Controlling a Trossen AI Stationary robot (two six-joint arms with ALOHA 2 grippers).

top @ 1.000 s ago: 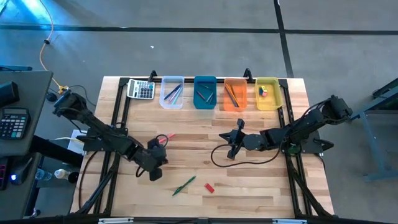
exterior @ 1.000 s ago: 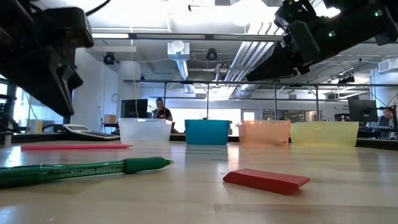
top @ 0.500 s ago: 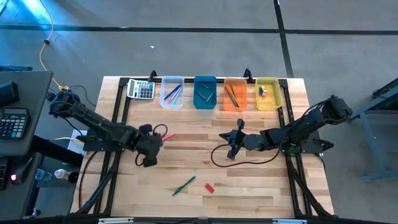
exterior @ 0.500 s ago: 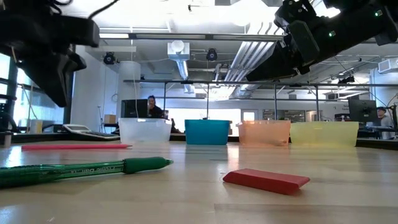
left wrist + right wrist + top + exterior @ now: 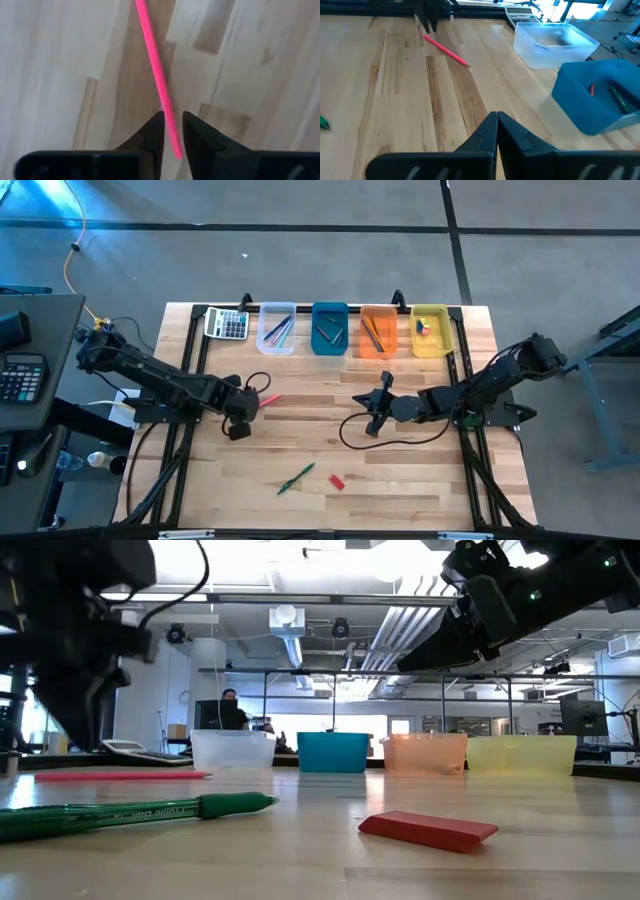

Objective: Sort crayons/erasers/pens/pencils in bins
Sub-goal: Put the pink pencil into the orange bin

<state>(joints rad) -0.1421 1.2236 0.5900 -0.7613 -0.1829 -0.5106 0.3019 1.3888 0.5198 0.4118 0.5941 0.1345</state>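
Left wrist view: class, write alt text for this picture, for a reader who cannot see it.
The left gripper hangs over a wooden table, its two dark fingers slightly apart on either side of the near end of a thin pink stick. The stick lies slantwise on the boards, running away from the gripper.

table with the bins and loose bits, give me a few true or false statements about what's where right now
1. A red eraser lies loose on the table, near a green pen. True.
2. The left tool straddles a pink stick lying flat on the wood. True.
3. The right tool has its fingers spread wide. False: they are shut together, holding nothing.
4. The yellow bin is empty. False: small erasers lie in it.
5. The calculator sits beside the clear bin. True.
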